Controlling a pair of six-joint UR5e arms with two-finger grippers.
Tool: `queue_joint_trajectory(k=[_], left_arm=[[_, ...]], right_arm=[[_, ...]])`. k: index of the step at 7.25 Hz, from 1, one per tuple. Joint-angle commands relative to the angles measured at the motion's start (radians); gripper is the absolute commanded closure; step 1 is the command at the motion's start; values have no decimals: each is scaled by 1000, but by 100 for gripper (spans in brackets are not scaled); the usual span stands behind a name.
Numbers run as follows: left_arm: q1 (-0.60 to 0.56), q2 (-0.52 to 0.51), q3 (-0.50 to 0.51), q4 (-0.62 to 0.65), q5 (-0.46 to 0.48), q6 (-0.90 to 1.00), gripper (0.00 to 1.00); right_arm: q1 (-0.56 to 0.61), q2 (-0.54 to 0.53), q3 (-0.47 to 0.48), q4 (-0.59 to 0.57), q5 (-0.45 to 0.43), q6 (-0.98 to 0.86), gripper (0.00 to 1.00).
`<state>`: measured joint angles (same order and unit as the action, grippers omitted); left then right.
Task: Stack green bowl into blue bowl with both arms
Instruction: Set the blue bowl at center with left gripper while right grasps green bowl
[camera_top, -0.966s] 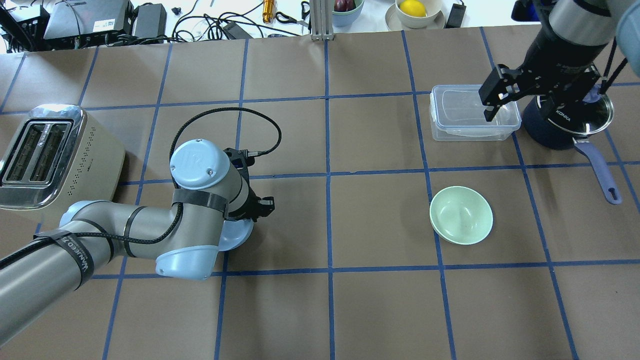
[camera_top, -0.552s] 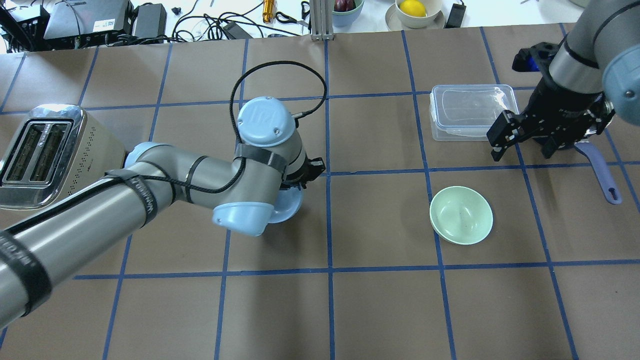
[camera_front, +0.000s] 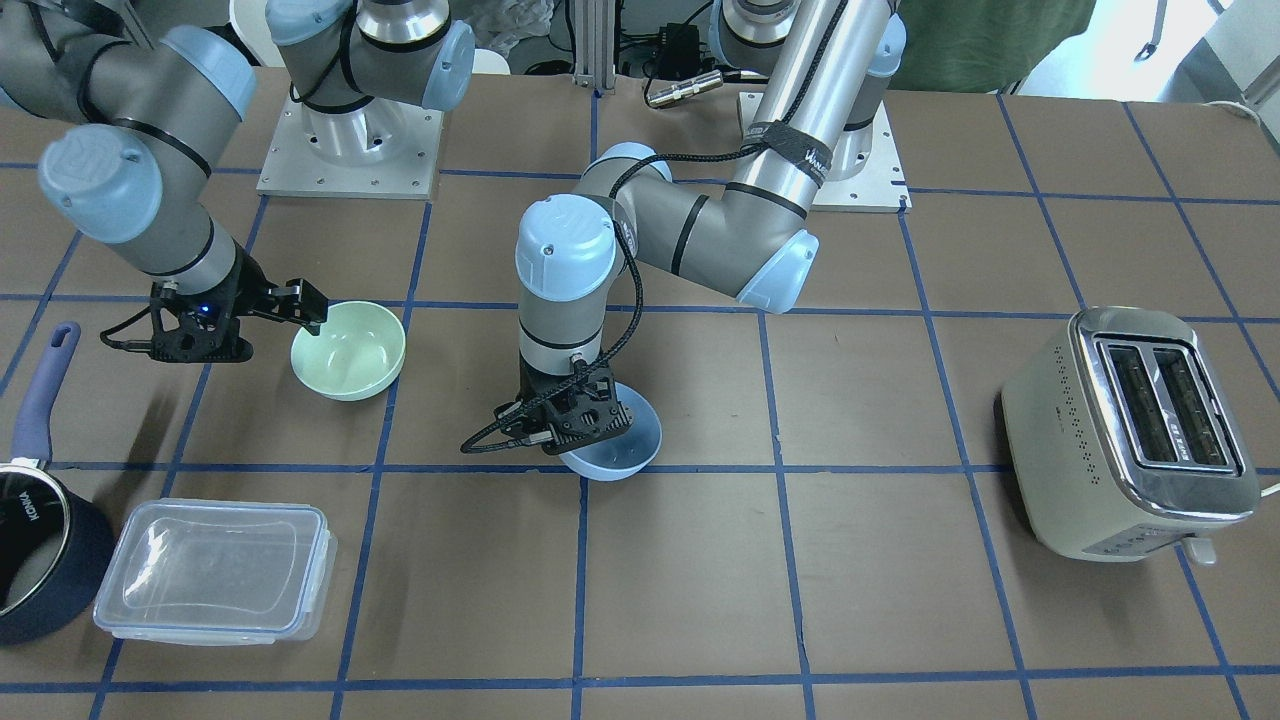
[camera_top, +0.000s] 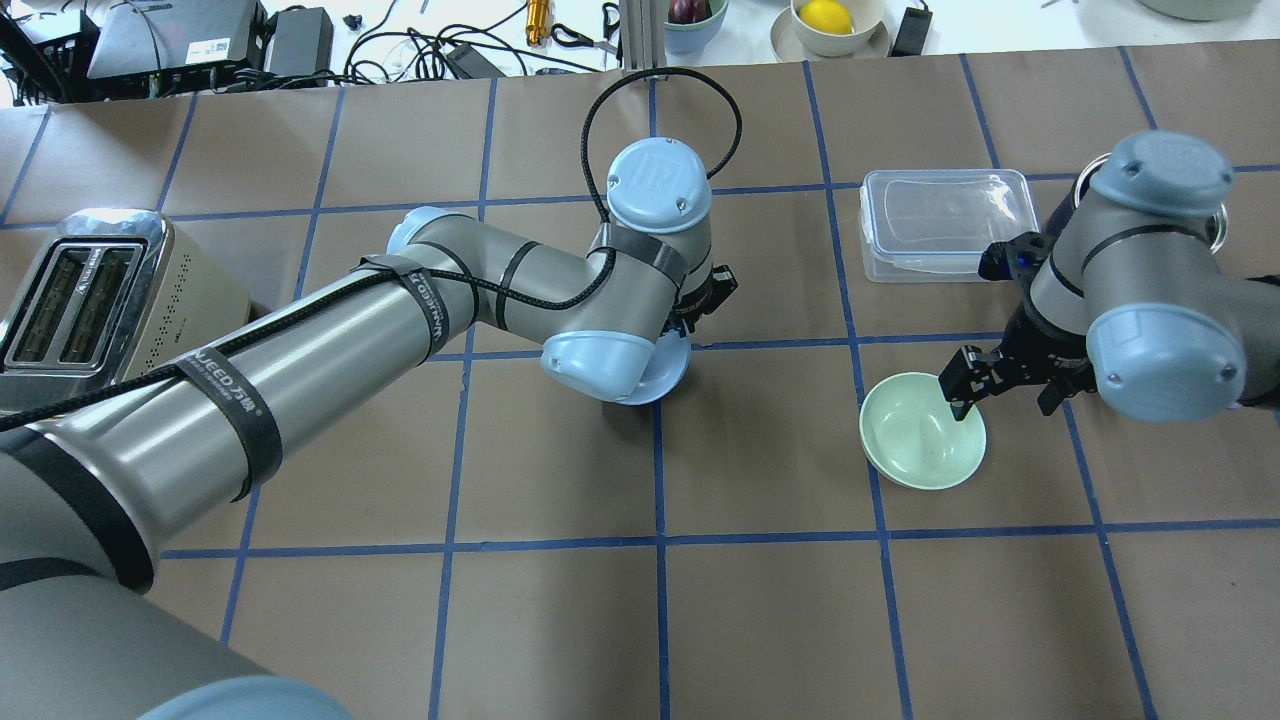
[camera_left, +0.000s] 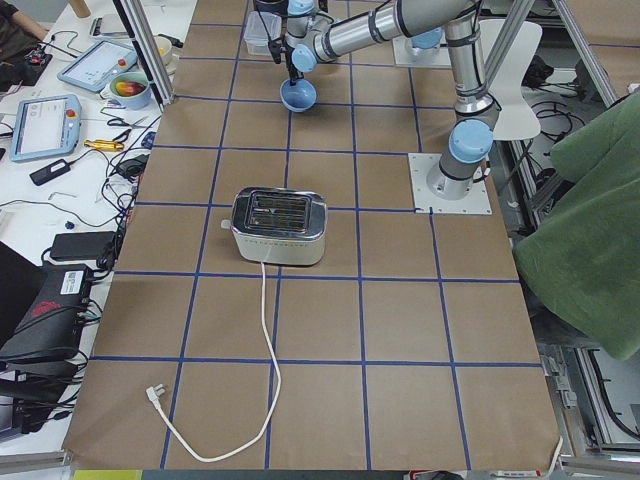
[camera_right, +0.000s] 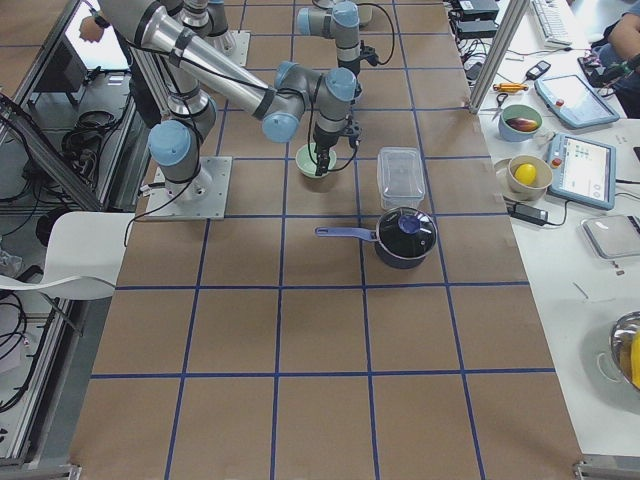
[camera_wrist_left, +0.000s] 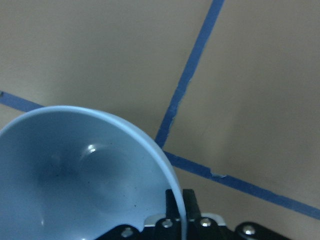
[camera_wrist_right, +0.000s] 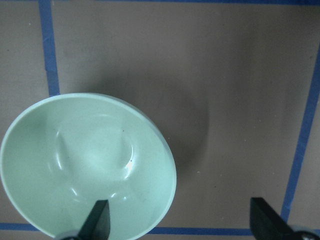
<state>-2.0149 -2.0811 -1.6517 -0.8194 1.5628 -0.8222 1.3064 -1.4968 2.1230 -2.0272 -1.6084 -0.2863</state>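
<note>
The blue bowl is near the table's middle, held at its rim by my left gripper. In the left wrist view the bowl fills the lower left and the gripper is shut across its rim. In the overhead view the left arm hides most of the bowl. The green bowl sits upright on the table to the right. My right gripper is open at its right rim. In the right wrist view one finger is above the green bowl and the other is outside.
A clear lidded plastic container lies behind the green bowl. A dark blue saucepan stands beside it at the table's end. A toaster stands at the far left. Cables and fruit bowls lie beyond the back edge.
My left arm has carried the blue bowl right and farther back, toward the table's middle. My right arm has come down from over the container to the green bowl's rim.
</note>
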Motion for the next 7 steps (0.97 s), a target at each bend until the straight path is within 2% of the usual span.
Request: queue_joint_trajectory(k=[1,2,3,5,6,7], left_arm=[[27,51,4,-6,-9,203,0],[77,111,-3,-6,-29,289,0],[153,193,-3,-62,-108,345,0],[310,364,23,-339,-127,727,0],[396,439,35,-512,-119,771,0],[475,500,41,-590,-101,800,0]], right_arm=[[-1,49,49,-82,2,3,39],[-1,47,48,-81,2,3,75],[-1,47,48,-80,2,3,100],[-1,46,43,-82,4,4,100],[1,44,40,-94,16,9,100],[7,38,-3,-93,91,28,100]])
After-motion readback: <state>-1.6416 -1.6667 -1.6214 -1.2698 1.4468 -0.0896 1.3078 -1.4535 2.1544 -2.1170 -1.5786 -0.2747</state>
